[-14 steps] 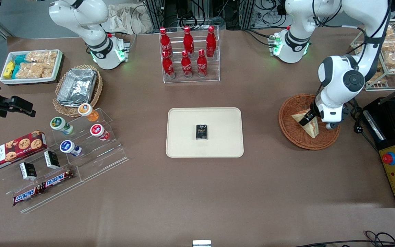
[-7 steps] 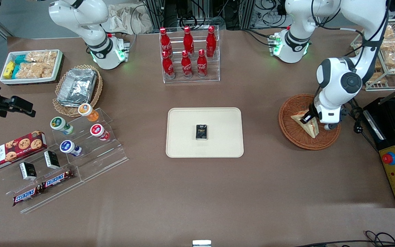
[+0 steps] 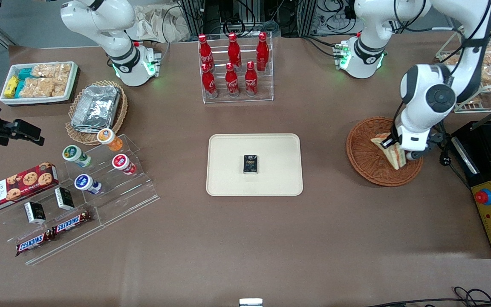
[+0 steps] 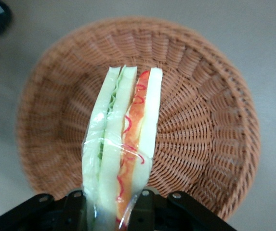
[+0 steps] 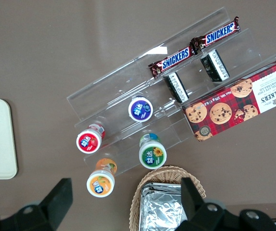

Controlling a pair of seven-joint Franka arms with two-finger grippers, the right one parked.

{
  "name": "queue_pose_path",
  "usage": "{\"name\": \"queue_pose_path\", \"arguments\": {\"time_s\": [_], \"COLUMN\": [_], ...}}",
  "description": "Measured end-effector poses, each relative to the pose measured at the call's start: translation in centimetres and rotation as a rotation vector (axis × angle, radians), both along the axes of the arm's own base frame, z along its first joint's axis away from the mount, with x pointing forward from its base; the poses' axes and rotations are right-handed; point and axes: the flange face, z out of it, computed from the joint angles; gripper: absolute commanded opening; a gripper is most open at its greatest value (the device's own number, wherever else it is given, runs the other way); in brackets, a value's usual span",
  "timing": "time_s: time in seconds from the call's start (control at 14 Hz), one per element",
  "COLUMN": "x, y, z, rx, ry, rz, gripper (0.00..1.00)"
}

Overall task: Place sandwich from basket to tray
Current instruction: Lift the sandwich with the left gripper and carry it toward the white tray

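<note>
Where the front view looks down on the table:
Gripper (image 3: 392, 147): clamped on the sandwich (image 3: 392, 154), over the basket (image 3: 367, 157).
Tray (image 3: 228, 170): well apart toward the parked arm's end, a small dark pack (image 3: 250, 164) on it.

Left wrist view:
Sandwich (image 4: 123, 144): upright, wrapped in film, pinched between the fingers (image 4: 142, 207).
Basket (image 4: 200, 120): underneath.
</note>
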Motion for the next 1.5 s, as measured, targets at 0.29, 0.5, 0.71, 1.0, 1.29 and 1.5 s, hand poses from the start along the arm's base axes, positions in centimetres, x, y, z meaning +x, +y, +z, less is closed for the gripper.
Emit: {"name": "queue_pose_path", "arguments": {"time_s": [0.29,0.5,0.71,1.0,1.29,1.5], "x": [3.0,4.6,4.6,4.3,2.6,3.0], "y": [0.8,0.5,-0.8,-6.6,-15.5,-21.9], "z": [12.2,22.4,28.6,32.4,32.0,27.8], "rx": [0.01,-0.039,-0.067,-0.146,-0.199,-0.221], "ry": [0.051,0.061,0.041,0.001,0.039,0.084], "rz": [-0.049,-0.08,-0.152,-0.358,-0.566,-0.655], "gripper": [0.0,0.0,0.0,0.0,0.0,0.0]}}
